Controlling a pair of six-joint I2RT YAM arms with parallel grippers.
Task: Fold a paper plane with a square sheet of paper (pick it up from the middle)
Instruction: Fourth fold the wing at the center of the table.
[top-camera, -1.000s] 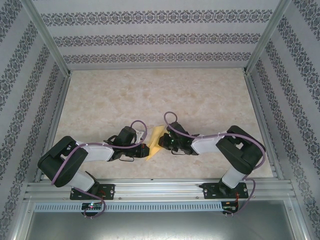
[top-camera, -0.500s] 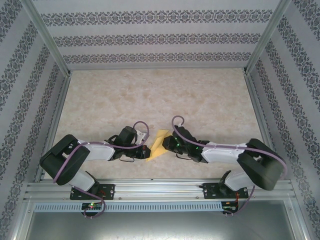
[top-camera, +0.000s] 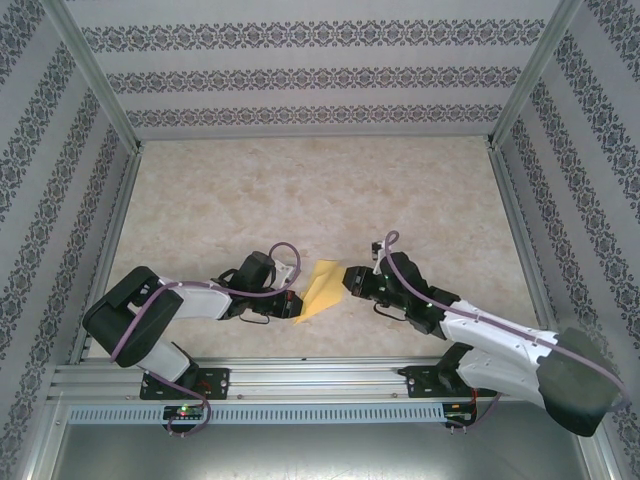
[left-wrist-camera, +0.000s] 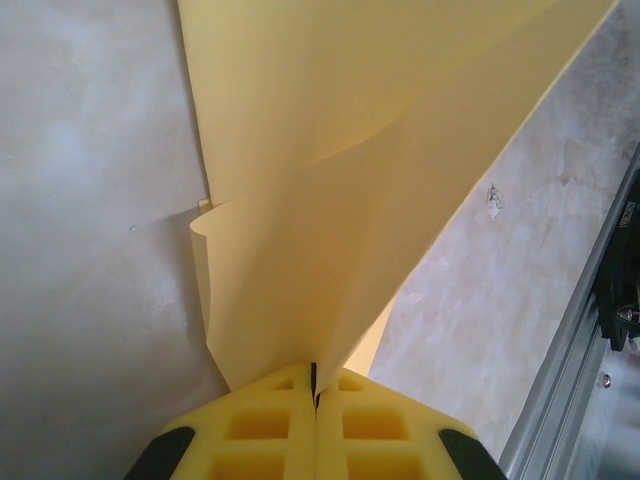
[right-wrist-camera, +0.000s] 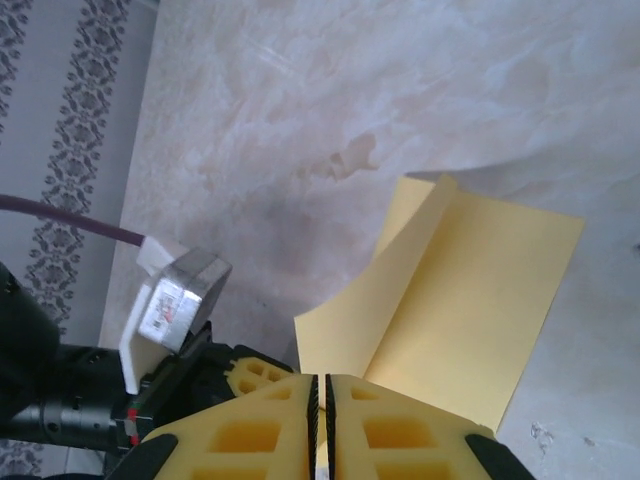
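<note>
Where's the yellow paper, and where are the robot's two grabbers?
yellow paper (top-camera: 322, 289): top view, middle of the folded sheet.
left gripper (left-wrist-camera: 315, 372): left wrist view, where its fingertips meet.
right gripper (right-wrist-camera: 320, 380): right wrist view, between its fingertips.

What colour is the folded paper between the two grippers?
The paper is plain yellow with no markings, clearest in the left wrist view.

I am not seeing any text that can be read; a small sticker (right-wrist-camera: 158, 315) on a grey block (right-wrist-camera: 195, 285) is showing only blurred marks.
</note>
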